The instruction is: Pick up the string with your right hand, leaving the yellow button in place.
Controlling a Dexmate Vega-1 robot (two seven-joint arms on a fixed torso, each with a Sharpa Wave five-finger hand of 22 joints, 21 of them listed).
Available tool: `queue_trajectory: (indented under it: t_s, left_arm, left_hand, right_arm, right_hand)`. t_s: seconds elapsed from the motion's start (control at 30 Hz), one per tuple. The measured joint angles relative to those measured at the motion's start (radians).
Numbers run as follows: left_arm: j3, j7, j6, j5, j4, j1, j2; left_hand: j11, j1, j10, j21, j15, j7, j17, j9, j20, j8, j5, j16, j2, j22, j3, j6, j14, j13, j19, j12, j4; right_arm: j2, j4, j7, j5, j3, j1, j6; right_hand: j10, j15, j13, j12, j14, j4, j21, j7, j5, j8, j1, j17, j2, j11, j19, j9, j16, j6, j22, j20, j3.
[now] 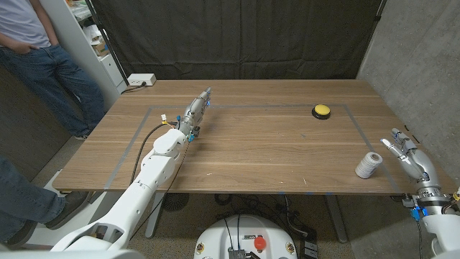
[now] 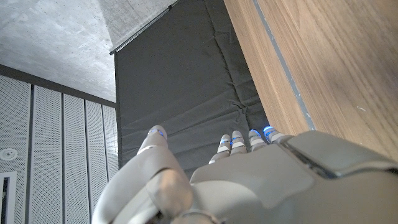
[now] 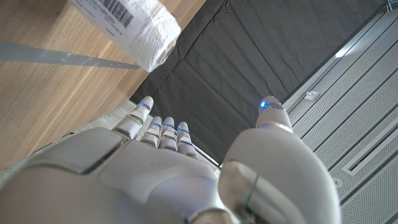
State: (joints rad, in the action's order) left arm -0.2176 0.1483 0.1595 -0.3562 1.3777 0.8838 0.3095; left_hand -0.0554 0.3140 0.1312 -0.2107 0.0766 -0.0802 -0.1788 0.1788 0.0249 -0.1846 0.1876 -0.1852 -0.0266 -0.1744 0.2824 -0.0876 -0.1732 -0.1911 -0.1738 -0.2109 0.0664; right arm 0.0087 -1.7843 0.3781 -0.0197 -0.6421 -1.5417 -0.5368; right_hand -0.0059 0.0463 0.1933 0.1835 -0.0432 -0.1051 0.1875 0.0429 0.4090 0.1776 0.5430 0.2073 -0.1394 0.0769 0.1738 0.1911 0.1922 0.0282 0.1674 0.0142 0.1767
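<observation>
1. Wood covers the top of the bench, and a grey tape line runs in a box shape on it.
2. Behind the bench hangs a dark curtain, with a grey concrete wall on the right side.
3. One person in blue jeans stands at the far left, past the bench.
4. One small white box sits at the far left corner of the bench.
5. One yellow button sits on the far right part of the bench, just inside the tape line.
6. One white roll of string stands near the right front corner, well apart from the button.
7. The left robot hand reaches out over the left part of the bench with straight fingers, holding nothing.
8. The right robot hand is just beside the string, fingers spread wide, and has hold of nothing.
</observation>
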Motion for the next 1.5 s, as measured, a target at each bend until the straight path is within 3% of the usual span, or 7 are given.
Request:
queue_trajectory:
  t_s: [0.27, 0.6, 1.5]
  left_arm:
    - [0.000, 0.002, -0.002, 0.000, -0.007, -0.004, 0.000]
    - [0.000, 0.007, -0.005, 0.001, -0.021, -0.012, -0.001]
    - [-0.005, 0.018, -0.005, 0.002, -0.055, -0.034, -0.008]
  left_hand:
    - [0.000, 0.000, 0.000, 0.000, 0.000, 0.000, 0.000, 0.000, 0.004, 0.000, 0.000, 0.000, 0.000, -0.005, 0.000, 0.000, 0.000, 0.000, 0.004, 0.000, 0.000]
    - [0.000, 0.000, 0.000, 0.000, 0.000, 0.005, 0.000, 0.000, 0.007, -0.004, 0.000, 0.000, 0.000, -0.005, 0.001, 0.006, 0.000, 0.000, 0.000, 0.000, 0.007]
    - [0.000, 0.000, 0.000, 0.004, 0.000, 0.011, 0.000, 0.000, 0.011, -0.004, 0.000, 0.000, 0.000, -0.005, -0.001, 0.011, 0.000, 0.000, 0.004, 0.000, 0.010]
  right_arm:
    - [0.003, -0.003, -0.010, 0.022, 0.002, -0.007, -0.006]
    - [0.003, -0.003, -0.016, 0.038, 0.006, -0.011, -0.011]
    - [0.045, 0.046, -0.158, 0.222, -0.002, -0.006, -0.110]
  right_hand:
    - [-0.011, 0.013, 0.000, 0.000, -0.013, -0.004, 0.000, -0.018, 0.009, -0.001, 0.011, 0.000, 0.000, 0.000, 0.004, 0.000, 0.000, -0.018, 0.000, 0.004, -0.004]
    - [-0.031, 0.024, 0.000, 0.000, -0.016, -0.005, 0.006, -0.041, 0.020, 0.002, 0.011, 0.000, 0.000, -0.009, 0.040, 0.002, 0.000, -0.030, 0.000, 0.061, -0.011]
    - [-0.035, 0.021, 0.000, 0.006, -0.021, -0.009, 0.006, -0.039, 0.035, 0.012, 0.025, 0.000, 0.004, -0.003, 0.047, 0.002, 0.004, -0.035, 0.000, 0.053, -0.024]
